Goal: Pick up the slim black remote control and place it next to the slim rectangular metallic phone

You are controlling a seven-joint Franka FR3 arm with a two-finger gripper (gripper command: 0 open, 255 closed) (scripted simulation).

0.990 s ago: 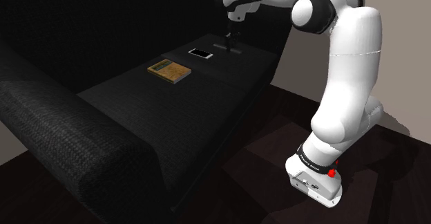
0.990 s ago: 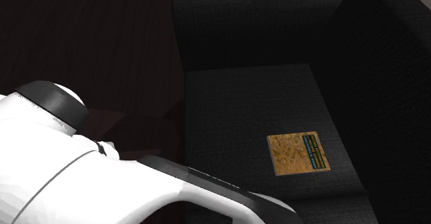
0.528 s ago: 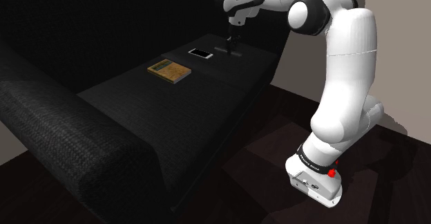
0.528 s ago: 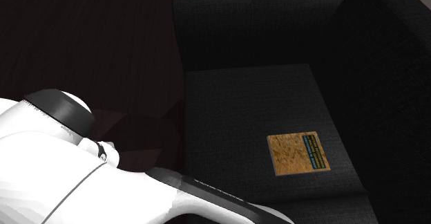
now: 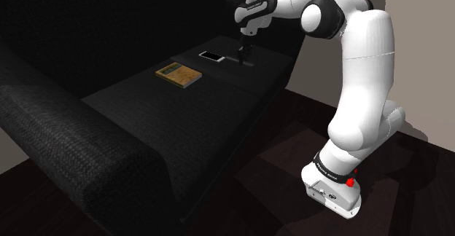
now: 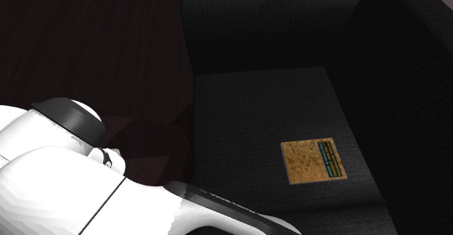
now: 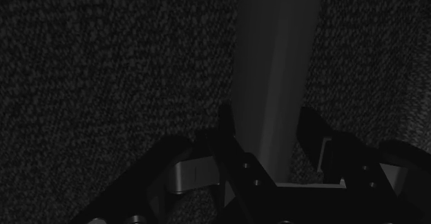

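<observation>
My hand [image 7: 267, 117] has come down: a second ago it held the remote control [image 7: 276, 43] higher up, and now it sits low at the sofa cushion [image 7: 103, 77], straddling the remote's near end. The remote runs lengthwise through the hand's gap and lies close against both sides. It has come down with my hand, but in this dim light I cannot tell whether I am now clenched on it or only set around it. It looks flat on the cushion, but lower in the shoulder view than before, so I judge it already picked up and moved.

That means the grasp is done and setting the remote down next to the phone is the step in hand.

Further out, in the shoulder view, the phone [image 5: 211, 55] lies on the same cushion, near the remote on its left and apart from it. It has not moved. Beyond it to the left lies a brown book [image 5: 178, 74], also unmoved. What is left of the carry should be short.
</observation>
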